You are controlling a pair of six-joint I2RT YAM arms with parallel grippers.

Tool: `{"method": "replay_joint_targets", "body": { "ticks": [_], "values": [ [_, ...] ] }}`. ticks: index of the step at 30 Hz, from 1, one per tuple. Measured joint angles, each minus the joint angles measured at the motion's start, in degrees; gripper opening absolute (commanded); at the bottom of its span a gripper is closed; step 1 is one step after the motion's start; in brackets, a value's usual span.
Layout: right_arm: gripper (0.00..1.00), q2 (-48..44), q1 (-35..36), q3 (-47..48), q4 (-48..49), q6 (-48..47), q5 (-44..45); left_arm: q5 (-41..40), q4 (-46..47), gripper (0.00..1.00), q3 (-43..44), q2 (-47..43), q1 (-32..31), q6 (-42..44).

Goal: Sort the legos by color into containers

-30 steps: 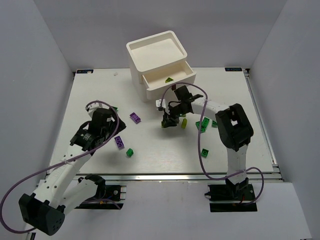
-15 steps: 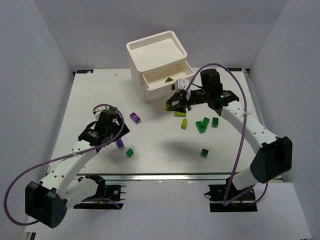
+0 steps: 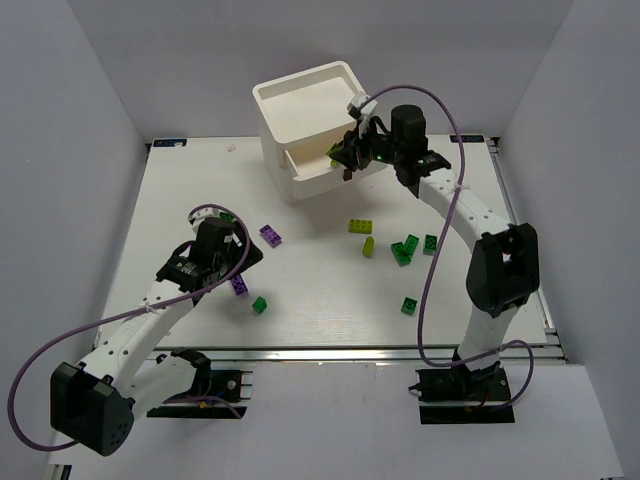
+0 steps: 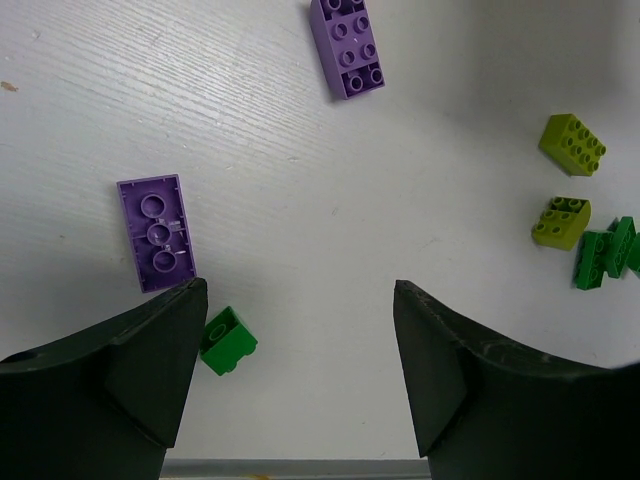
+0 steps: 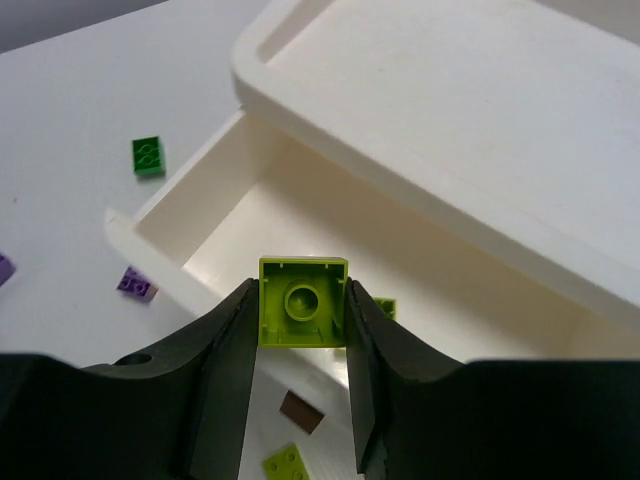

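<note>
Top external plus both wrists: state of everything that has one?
right gripper: shut on yellow-green brick, held underside towards the camera over the drawer
left gripper: open, holding nothing, above the table
drawer: pulled open, one brick inside, mostly hidden
near purple brick: lying flipped, hollow underside up
far purple brick: studs up

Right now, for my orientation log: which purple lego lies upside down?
The purple lego by the left gripper, hollow underside up; the farther purple lego shows studs.
</note>
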Motion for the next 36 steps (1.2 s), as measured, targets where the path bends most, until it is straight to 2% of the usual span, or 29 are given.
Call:
{"method": "replay_joint_targets", "body": {
  "ticks": [4,5,7,8,11,18,21,22,25,26,29,31,32,33,34,36],
  "values": [
    [0.13,3.1,-0.13,3.91,-0.11,2.34,3.45,0.02,0.02,0.85,0.0,0.0,0.0,-0.02],
    [0.3,3.17,-0.13,3.93,-0.13,2.69,3.98,0.02,0.04,0.85,0.0,-0.02,0.0,-0.04],
    [0.47,3.21,-0.13,4.0,-0.24,2.97,4.68,0.02,0.07,0.85,0.0,-0.02,0.0,-0.07],
    [0.6,3.32,-0.13,4.22,-0.35,3.19,4.9,0.04,0.11,0.85,0.0,-0.02,0.0,-0.07],
    [0.66,4.11,-0.39,5.62,-0.74,3.82,5.09,0.07,0.39,0.85,0.02,-0.02,0.0,-0.04],
    [0.62,3.85,-2.58,5.77,-0.63,6.43,2.01,0.98,1.68,0.85,1.09,0.07,0.0,0.0],
    [0.37,1.07,-4.98,3.17,1.31,8.31,-1.73,1.33,2.75,0.83,1.97,0.46,0.0,0.15],
    [0.22,-0.55,-5.9,1.31,2.56,8.85,-3.72,1.42,3.1,0.82,2.16,0.61,0.0,0.22],
    [0.0,-8.31,-9.29,-7.67,8.41,9.99,-10.58,1.73,3.91,0.65,2.32,1.01,0.0,0.33],
    [0.0,-11.19,-10.45,-10.84,9.77,9.84,-13.09,1.92,4.17,0.53,2.32,1.11,0.0,0.61],
    [0.0,-17.11,-12.7,-16.09,10.14,7.91,-18.4,2.38,4.74,0.37,2.32,1.46,0.0,0.66],
    [0.0,-19.19,-13.05,-17.55,7.15,4.85,-20.37,2.62,4.81,0.39,2.36,1.53,0.0,0.92],
    [0.0,-19.87,-12.98,-18.32,4.63,2.91,-20.46,2.69,4.68,0.45,2.49,1.53,0.0,1.01],
    [0.05,-20.26,-12.83,-19.08,2.12,1.27,-20.0,2.69,4.44,0.65,2.91,1.62,0.02,1.09],
    [0.19,-20.37,-12.72,-19.82,0.11,0.57,-19.26,2.64,4.13,0.74,3.58,1.77,0.15,1.36],
    [0.27,-20.41,-12.28,-21.86,-4.31,-0.7,-15.89,2.29,3.61,0.84,6.14,2.34,0.17,0.85]
  ]
}}
